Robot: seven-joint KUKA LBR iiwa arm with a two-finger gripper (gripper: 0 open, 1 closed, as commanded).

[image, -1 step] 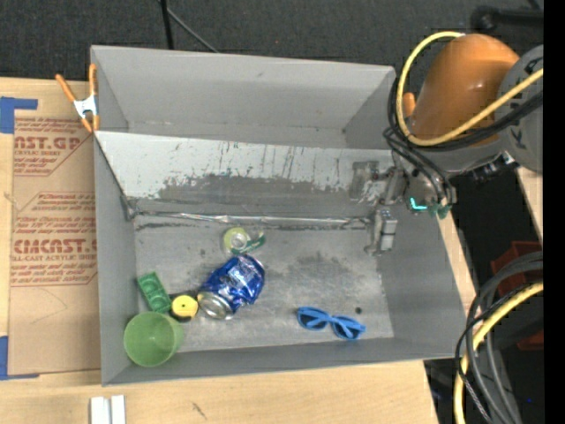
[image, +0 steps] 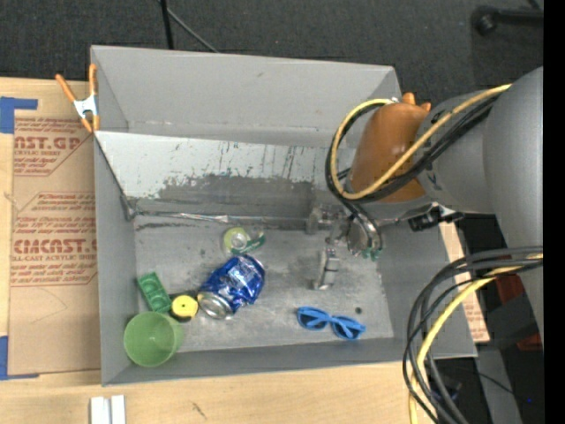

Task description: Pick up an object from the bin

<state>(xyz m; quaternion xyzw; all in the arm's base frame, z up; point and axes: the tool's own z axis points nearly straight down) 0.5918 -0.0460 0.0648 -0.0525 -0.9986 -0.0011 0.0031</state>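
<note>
My gripper (image: 325,276) hangs low over the bare floor in the right half of the bin, with nothing seen in it. A pair of blue sunglasses (image: 331,321) lies just below it, near the front wall and apart from it. To its left lies a crushed blue drinks can (image: 233,284). A small round greenish-yellow thing (image: 240,239) sits behind the can, towards the back slope.
In the front left corner are a green cup (image: 152,338), a yellow cap (image: 184,306) and a green ridged block (image: 153,291). The arm with its orange cover and cables comes in over the bin's right wall. The back wall slopes up steeply.
</note>
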